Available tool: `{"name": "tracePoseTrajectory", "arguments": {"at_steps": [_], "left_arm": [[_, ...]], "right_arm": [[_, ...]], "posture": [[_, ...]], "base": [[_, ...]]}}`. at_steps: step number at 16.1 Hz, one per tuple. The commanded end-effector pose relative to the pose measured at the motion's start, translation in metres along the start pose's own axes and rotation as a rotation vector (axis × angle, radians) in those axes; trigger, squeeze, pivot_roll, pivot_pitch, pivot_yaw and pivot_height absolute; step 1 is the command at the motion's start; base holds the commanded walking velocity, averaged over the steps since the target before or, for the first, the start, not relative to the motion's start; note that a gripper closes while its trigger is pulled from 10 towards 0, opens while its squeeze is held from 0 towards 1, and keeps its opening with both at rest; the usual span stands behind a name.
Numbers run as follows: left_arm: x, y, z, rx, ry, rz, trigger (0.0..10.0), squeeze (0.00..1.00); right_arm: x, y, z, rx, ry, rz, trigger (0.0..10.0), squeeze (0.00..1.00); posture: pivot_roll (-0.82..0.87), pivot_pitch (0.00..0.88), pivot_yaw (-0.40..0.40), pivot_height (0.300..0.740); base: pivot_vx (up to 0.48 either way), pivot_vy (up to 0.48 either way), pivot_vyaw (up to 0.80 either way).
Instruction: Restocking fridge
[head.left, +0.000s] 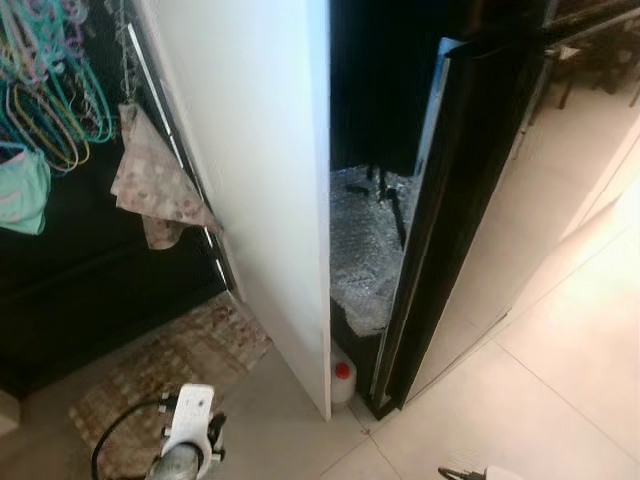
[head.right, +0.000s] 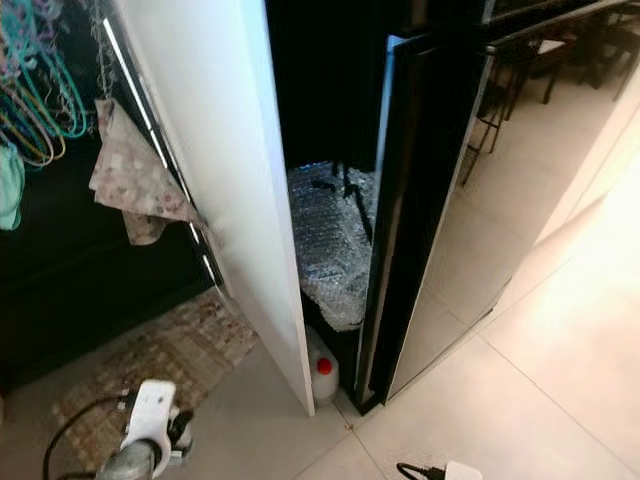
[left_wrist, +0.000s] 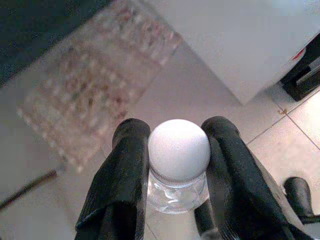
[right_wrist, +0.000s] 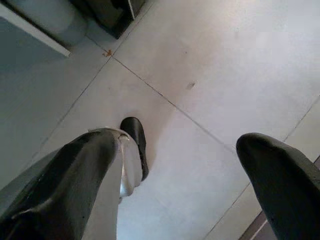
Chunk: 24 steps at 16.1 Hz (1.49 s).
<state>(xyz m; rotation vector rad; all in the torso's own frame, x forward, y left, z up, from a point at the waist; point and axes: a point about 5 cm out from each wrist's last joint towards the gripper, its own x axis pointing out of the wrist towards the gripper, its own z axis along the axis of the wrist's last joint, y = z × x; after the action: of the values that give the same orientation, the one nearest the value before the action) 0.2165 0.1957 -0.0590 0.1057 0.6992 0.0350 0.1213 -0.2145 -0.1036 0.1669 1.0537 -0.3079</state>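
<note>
Gripping white-capped bottle (left_wrist: 178, 165), left claw (left_wrist: 175, 150)

No text, label, brand, number or sign can be read anywhere: the white-capped bottle (left_wrist: 178, 165), the red-capped jug (head.left: 343, 381) on the floor and the fridge door (head.left: 255, 170) carry nothing legible.

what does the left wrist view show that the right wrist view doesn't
Left wrist view alone: the left hand shut on a clear bottle with a round white cap, above a patterned rug and beside the white fridge door.

Right wrist view alone: the right hand, open, holding nothing, with a dark foot below it.

Both: the pale tiled floor with its grout lines.
</note>
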Motion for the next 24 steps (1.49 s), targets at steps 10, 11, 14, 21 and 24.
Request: {"name": "tracePoseTrajectory", "arguments": {"at_steps": [10,11,14,21,24], "left_arm": [[-0.003,0.012,-0.007,-0.007,0.030,0.046,10.0,0.00],[-0.003,0.013,-0.009,-0.012,0.033,0.052,10.0,0.00],[-0.005,0.014,-0.013,-0.019,0.043,0.061,10.0,0.00],[-0.004,0.011,-0.011,-0.041,0.039,0.063,10.0,0.00],[-0.004,0.013,-0.011,-0.045,0.042,0.066,10.0,0.00]], "right_arm": [[0.003,0.004,0.011,0.009,0.004,0.013,10.0,0.00],[0.002,0.003,0.010,0.010,0.007,0.007,10.0,0.00],[0.002,0.001,0.011,-0.007,0.002,0.006,10.0,0.00],[0.004,0.004,0.019,0.004,-0.014,0.010,10.0,0.00],[0.004,0.006,0.018,-0.002,-0.010,0.007,10.0,0.00]], "posture": [[-0.02,0.000,0.033,0.740],[-0.03,0.000,0.034,0.740],[-0.02,0.000,0.031,0.740],[-0.02,0.000,0.026,0.740],[-0.02,0.000,0.029,0.740]], "base": [[0.000,0.000,-0.07],[0.000,0.000,-0.74],[0.000,0.000,-0.42],[0.000,0.139,-0.30],[0.000,0.298,-0.70]]}}
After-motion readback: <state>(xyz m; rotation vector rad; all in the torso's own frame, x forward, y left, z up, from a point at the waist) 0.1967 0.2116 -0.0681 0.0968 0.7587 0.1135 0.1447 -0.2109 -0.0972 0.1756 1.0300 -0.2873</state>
